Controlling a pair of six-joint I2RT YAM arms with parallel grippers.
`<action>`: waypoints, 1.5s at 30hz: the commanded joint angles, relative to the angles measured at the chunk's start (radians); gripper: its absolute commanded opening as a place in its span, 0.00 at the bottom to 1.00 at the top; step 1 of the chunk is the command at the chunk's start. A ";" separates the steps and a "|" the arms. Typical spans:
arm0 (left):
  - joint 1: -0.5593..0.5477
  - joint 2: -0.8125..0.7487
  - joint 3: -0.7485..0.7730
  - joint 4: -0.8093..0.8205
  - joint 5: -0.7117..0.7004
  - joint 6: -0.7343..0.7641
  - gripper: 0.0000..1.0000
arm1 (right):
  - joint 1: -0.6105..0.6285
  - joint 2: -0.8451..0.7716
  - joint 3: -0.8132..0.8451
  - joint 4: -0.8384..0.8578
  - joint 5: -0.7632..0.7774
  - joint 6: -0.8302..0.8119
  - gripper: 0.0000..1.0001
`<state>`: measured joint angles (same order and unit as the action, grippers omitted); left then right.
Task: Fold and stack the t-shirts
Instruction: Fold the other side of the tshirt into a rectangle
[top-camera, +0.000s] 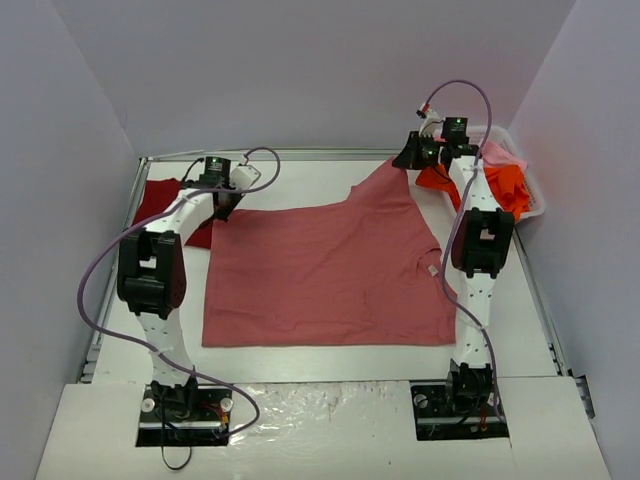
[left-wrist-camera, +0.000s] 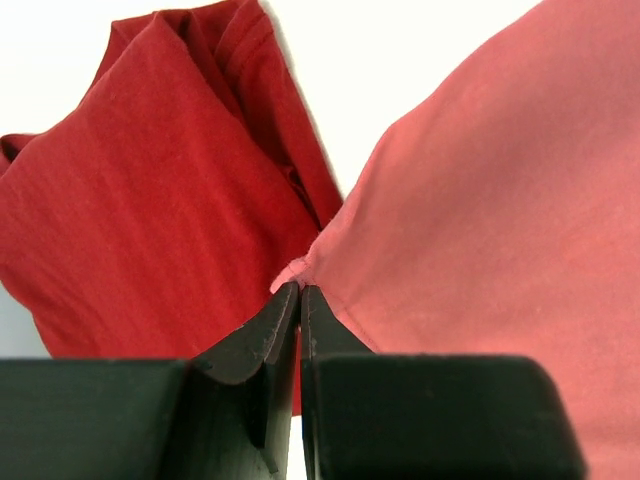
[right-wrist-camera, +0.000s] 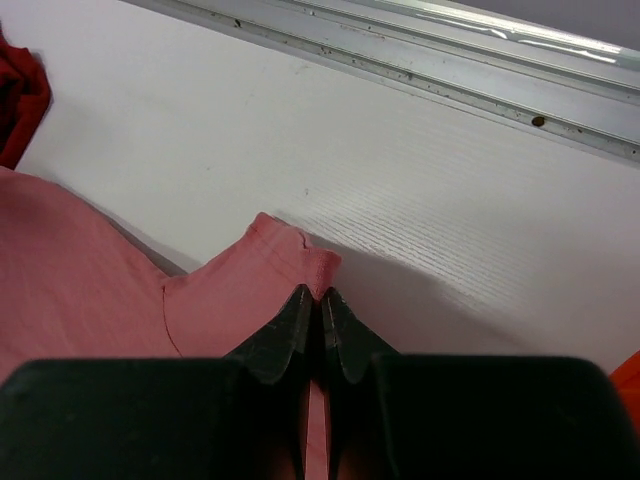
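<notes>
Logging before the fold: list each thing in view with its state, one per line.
rose-red t-shirt, spread unfolded on the table, pinched at two far corners
dark crimson t-shirt, folded at far left, not held
orange t-shirt, heaped in the basket
basket, upright at far right, holding cloth
left fingers, shut on the rose-red t-shirt
right fingers, shut on the rose-red t-shirt

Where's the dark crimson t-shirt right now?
In the top view, the dark crimson t-shirt lies at the far left of the table, right beside the rose-red t-shirt corner pinched by the left end effector.
</notes>
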<state>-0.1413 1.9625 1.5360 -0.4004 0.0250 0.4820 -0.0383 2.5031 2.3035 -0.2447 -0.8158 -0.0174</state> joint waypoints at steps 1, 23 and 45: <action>0.017 -0.108 -0.010 -0.009 0.001 -0.013 0.02 | -0.005 -0.098 -0.013 -0.036 -0.017 -0.030 0.00; 0.049 -0.385 -0.244 -0.038 0.093 0.020 0.02 | -0.060 -0.426 -0.346 -0.410 -0.095 -0.311 0.00; 0.051 -0.660 -0.528 -0.110 0.211 0.088 0.02 | -0.061 -0.728 -0.768 -0.639 0.007 -0.559 0.00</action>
<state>-0.0959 1.3643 1.0225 -0.4629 0.1970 0.5251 -0.0975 1.8492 1.5776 -0.8345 -0.8246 -0.5350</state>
